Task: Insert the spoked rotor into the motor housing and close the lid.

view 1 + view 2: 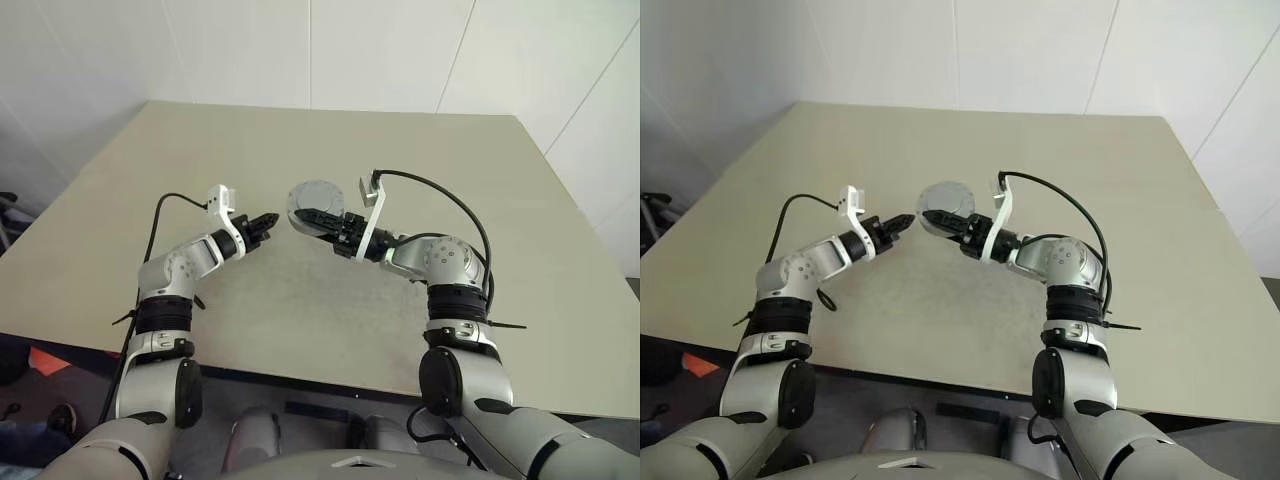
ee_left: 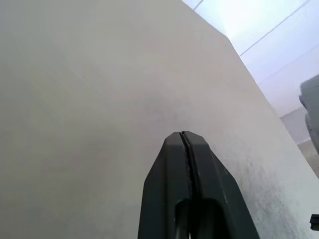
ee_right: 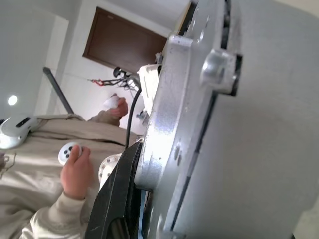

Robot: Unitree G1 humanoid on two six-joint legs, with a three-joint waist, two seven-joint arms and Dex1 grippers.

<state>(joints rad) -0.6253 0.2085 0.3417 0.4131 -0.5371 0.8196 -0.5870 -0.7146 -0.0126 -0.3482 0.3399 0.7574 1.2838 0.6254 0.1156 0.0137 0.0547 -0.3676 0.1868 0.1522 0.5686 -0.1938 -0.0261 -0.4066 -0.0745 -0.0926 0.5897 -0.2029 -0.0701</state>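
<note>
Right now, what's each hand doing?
Left hand: closed, empty.
Right hand: closed on the round metal assembly, held above the table.

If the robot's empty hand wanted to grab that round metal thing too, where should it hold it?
Probably the free rim of the motor housing, from the left gripper's own side. It is a thick round disc held off the table roughly flat, with the right gripper clamped across its near side.

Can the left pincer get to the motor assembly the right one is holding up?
Probably yes: the shut left pincer points at the motor housing gripped by the right pincer, with nothing between them.
</note>
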